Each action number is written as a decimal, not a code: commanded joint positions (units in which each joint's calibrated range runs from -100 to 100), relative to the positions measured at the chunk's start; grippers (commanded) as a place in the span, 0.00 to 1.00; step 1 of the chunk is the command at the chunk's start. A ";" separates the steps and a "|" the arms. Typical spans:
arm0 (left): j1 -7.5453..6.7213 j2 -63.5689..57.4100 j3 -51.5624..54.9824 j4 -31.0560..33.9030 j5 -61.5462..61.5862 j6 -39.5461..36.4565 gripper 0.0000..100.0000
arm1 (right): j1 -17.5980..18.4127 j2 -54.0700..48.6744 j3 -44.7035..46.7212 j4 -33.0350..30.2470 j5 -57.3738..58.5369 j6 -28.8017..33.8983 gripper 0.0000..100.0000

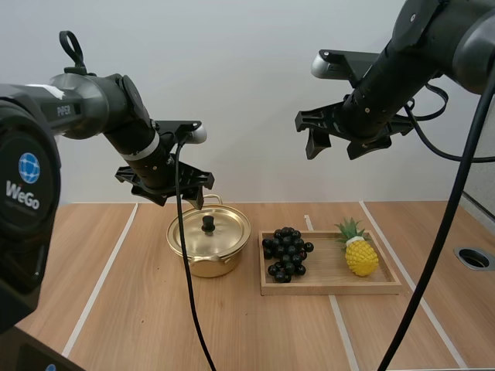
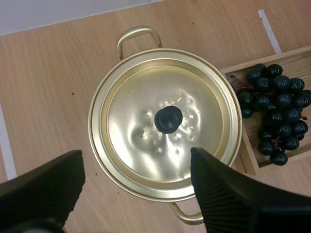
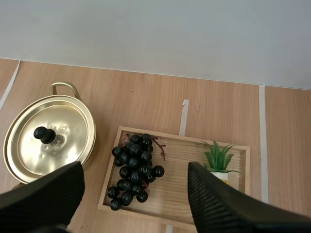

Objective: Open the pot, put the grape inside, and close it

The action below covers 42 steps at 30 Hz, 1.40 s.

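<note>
Our left gripper (image 1: 166,188), spread and empty, hangs left of centre, above and to the left of the knob (image 1: 208,224) of the lid (image 1: 228,232). Our right gripper (image 1: 334,148), also spread and empty, sits upper right. The grapes (image 1: 286,251) lie on the tray (image 1: 332,287), mid-frame, beside the closed pot (image 1: 203,264). An off-centre pinch could let the round knob slip and drop the lid. How high the fingers (image 2: 43,189) stand above the knob is hard to judge, and the pot's inside is hidden.

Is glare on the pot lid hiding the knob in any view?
Left wrist view: the lid shows bright rippled reflections, but the black knob stands out plainly. Right wrist view: only a mild sheen, knob plain. High view: even light, no glare.
</note>
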 commanded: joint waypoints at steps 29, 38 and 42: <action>-5.90 13.16 0.26 -0.80 -15.95 1.92 1.00 | 0.11 -0.62 0.15 -0.35 0.00 -1.15 1.00; -5.90 16.95 0.26 0.22 -16.63 1.04 1.00 | 0.11 -0.62 0.15 -0.35 0.00 -1.15 1.00; -5.90 17.92 0.26 0.22 -17.89 2.38 0.99 | 0.11 -0.62 0.15 -0.35 0.00 -1.15 1.00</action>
